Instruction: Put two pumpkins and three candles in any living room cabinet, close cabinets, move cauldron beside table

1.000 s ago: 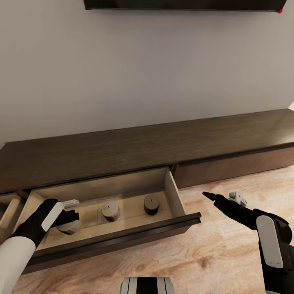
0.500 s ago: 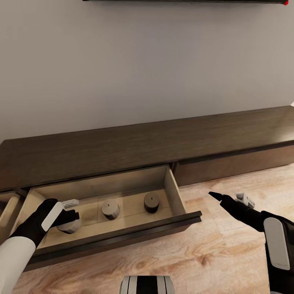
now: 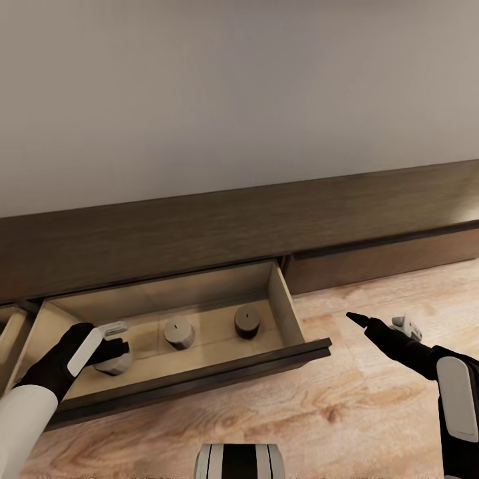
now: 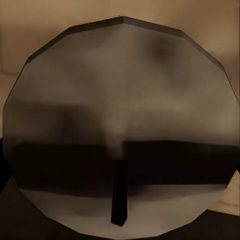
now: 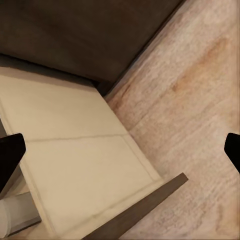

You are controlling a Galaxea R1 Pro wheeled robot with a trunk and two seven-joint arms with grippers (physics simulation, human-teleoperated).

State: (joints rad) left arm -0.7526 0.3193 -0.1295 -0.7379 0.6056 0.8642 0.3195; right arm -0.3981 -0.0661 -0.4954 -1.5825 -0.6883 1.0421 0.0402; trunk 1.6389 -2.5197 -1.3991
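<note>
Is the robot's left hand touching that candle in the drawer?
Touching, it seems. In the head view the left gripper sits around the leftmost candle in the open drawer, with no gap showing; the left wrist view has its top right up close.

A plain pale grey wall (image 3: 233,86) fills the upper half of the head view, smooth and bare. Below, a light wooden floor (image 3: 359,412) with visible grain and darker knots spreads across the foreground. The same pale floor boards (image 5: 200,90) appear in the right wrist view.
</note>
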